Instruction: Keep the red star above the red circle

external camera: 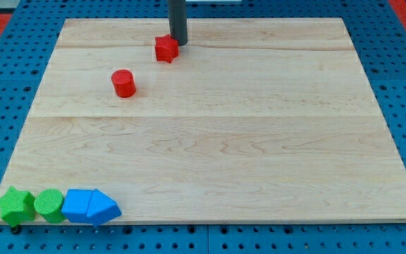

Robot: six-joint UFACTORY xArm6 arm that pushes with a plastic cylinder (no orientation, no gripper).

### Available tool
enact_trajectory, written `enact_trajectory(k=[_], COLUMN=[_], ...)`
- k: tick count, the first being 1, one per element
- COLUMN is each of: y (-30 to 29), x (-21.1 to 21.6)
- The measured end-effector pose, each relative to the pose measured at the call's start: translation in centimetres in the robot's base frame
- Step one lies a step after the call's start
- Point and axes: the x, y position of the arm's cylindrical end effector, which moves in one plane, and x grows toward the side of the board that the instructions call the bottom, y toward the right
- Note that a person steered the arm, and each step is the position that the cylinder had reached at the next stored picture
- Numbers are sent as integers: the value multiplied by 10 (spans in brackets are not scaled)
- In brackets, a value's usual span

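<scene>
The red star [165,49] lies near the view's top, left of centre, on the wooden board [210,141]. The red circle [123,82] stands below and to the left of the star, a short gap apart. My tip [179,43] is at the star's upper right edge, touching or almost touching it. The dark rod rises straight out of the view's top.
A green star [15,205], a green circle [48,204], a blue cube [78,204] and a blue triangular block [103,207] sit in a row at the board's bottom left corner. Blue pegboard surrounds the board.
</scene>
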Motion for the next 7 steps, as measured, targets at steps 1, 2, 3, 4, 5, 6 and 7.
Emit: enact_trajectory(k=[1,2,3,4,5,6,7], y=[3,13,-5,-30,-22,-37,-93], x=[-3,2,11,28,65,68,45])
